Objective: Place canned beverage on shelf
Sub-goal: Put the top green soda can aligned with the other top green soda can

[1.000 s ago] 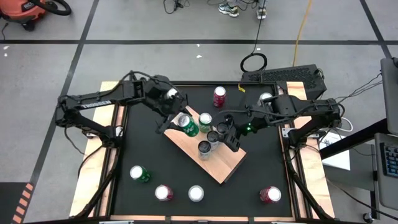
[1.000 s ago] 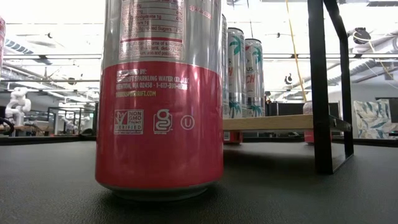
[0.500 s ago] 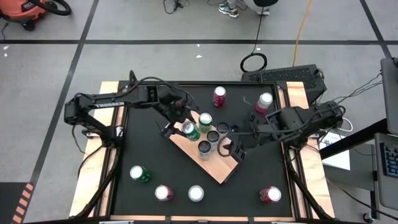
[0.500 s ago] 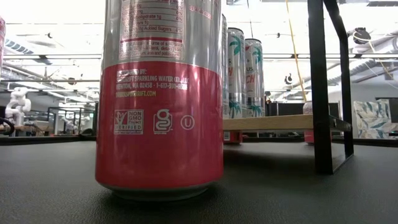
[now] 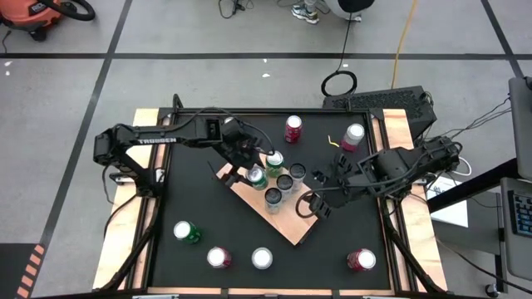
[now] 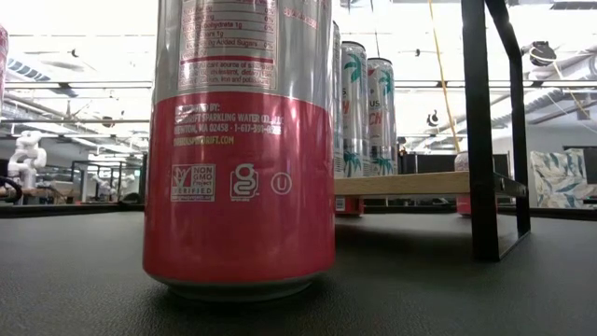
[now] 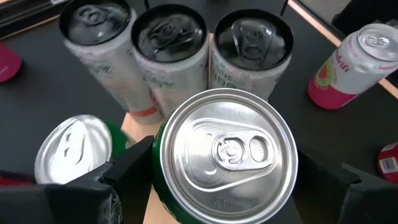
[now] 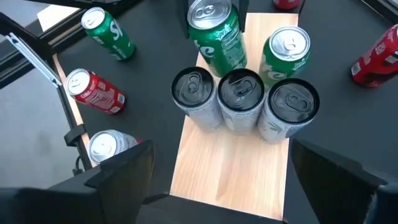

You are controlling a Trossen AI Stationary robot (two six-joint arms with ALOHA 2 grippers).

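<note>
Overhead, the left arm reaches in from the left with its left pincer (image 5: 252, 172) clamped around a green aluminium drink can with a silver lid (image 5: 257, 176), which stands upright at the upper end of the light-tan wood-grain shelf board (image 5: 287, 223). The right arm stretches across from the right, its right pincer (image 5: 308, 204) spread wide and holding nothing above the board's right edge. Five cans sit on the shelf: the gripped green one, a second green one (image 5: 274, 159) just beside it, and three pale cans with dark lids (image 5: 285, 182) in a row. Seven more cans stand around the black surface (image 5: 191, 199), three toward the far edge and four along the near edge. Beyond the surface lies grey floor with dark tape lines, a coiled black cable (image 5: 339, 83) and an orange vacuum (image 5: 33, 15).
</note>
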